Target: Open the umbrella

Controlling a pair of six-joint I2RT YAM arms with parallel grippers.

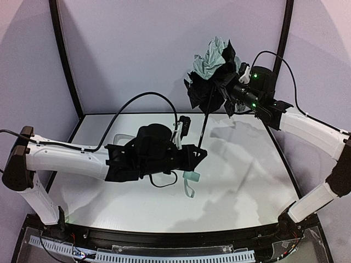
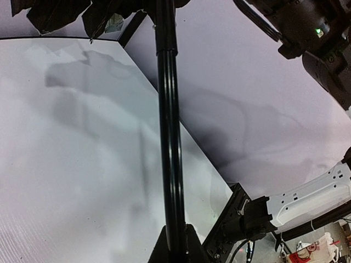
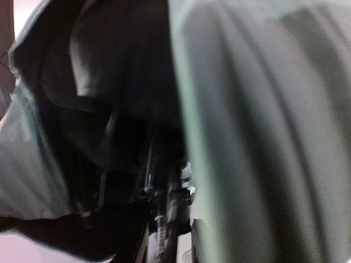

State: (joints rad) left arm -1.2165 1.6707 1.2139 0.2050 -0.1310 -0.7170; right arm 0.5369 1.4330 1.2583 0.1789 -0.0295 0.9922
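one umbrella point(image 1: 211, 66), two arms, two claws, one table point(image 1: 247, 181), that's the whole cast. the umbrella is up in the air, clear of the table, over the table's far right part. it is not open: the canopy is a crumpled bundle, pale mint-green fabric bunched on top, black inner folds hanging ragged below and around it.

one thin black shaft point(image 1: 207, 107) slants down from that bundle toward the middle of the table. from the left wrist camera it rises straight up the view, glossy and stepped in sections, with the black canopy edges at the top.

at the shaft's low end, above the table's centre, the left claw point(image 1: 194, 153) is pressed together on the umbrella's base. a small pale green handle point(image 1: 192, 177) pokes out just under it, and one pale strap point(image 1: 189, 189) dangles toward the tabletop.

the right claw point(image 1: 233, 93) is pushed into the black folds at the bundle's right side. two green lights point(image 1: 249, 74) glow on that wrist. its own camera shows only fabric up close, mint on the right, black on the left, with thin dark ribs low in the middle. whether those fingers are spread or pinching cloth, i can't tell, the folds hide them.
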